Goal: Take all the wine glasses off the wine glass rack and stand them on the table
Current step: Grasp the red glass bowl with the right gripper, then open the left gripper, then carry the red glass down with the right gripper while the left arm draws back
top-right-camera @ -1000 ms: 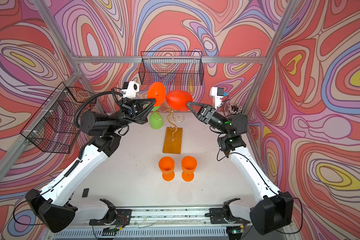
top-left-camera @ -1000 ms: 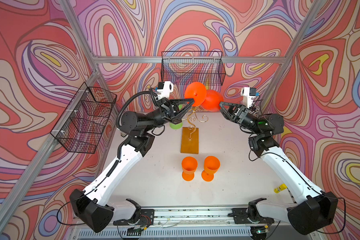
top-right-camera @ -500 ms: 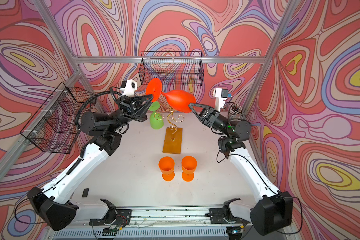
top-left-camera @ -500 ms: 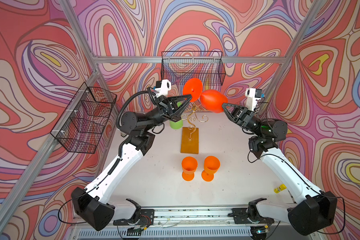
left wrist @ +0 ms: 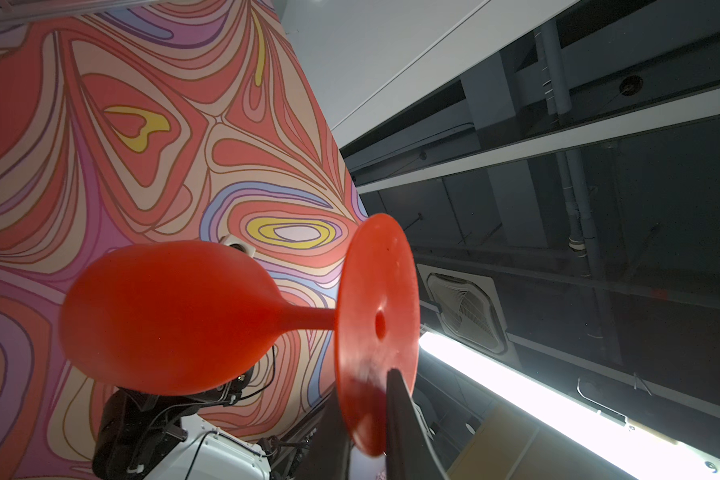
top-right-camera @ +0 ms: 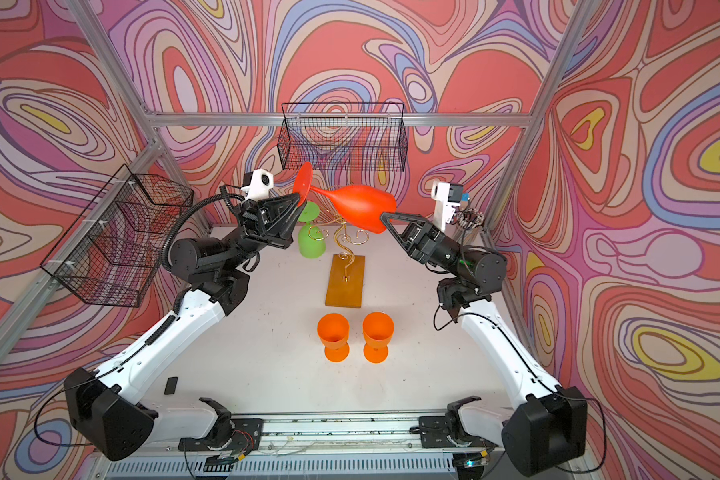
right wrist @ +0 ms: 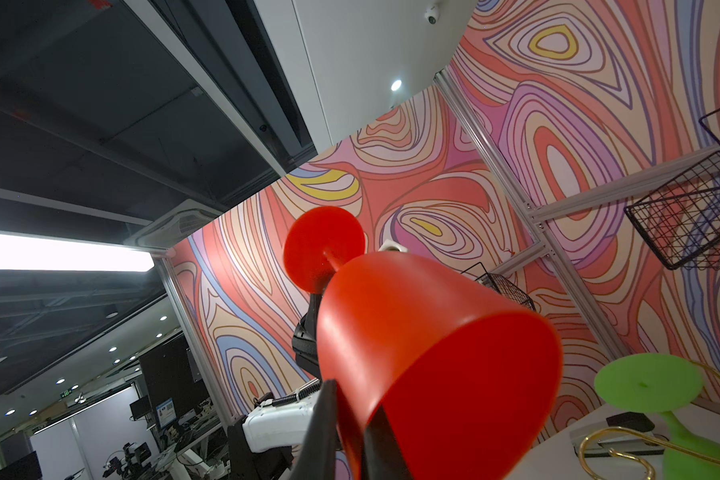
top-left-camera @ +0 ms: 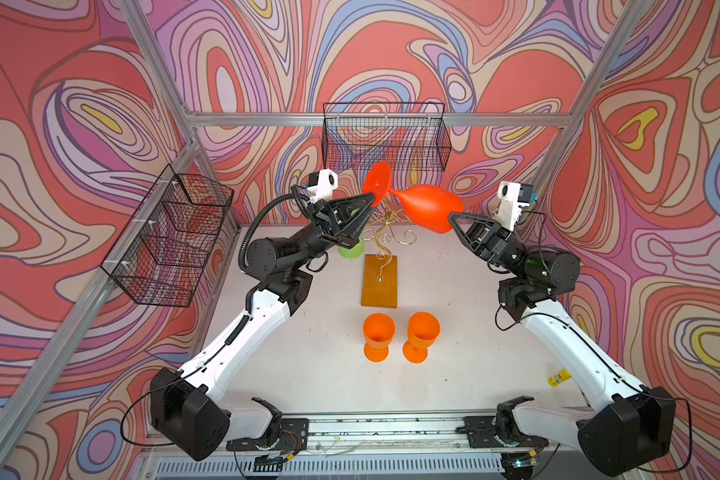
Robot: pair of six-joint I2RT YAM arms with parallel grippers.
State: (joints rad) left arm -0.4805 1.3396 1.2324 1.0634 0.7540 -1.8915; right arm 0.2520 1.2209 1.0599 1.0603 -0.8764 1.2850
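The red wine glass lies on its side in the air above the wine glass rack, a gold wire stand on a brown wooden base. My right gripper is shut on the bowl's rim, one finger inside and one outside. My left gripper straddles the edge of the glass's foot with its jaws slightly apart. The bowl fills the middle of the right wrist view.
A green glass hangs upside down on the rack's left arm. Two orange cups stand in front of the base. Black wire baskets hang on the back and left walls.
The right gripper has shut on the bowl's rim. The glass has turned more side-on, its foot going a little left and its bowl a little right. The left jaws, earlier clamped on the foot, have loosened a little.
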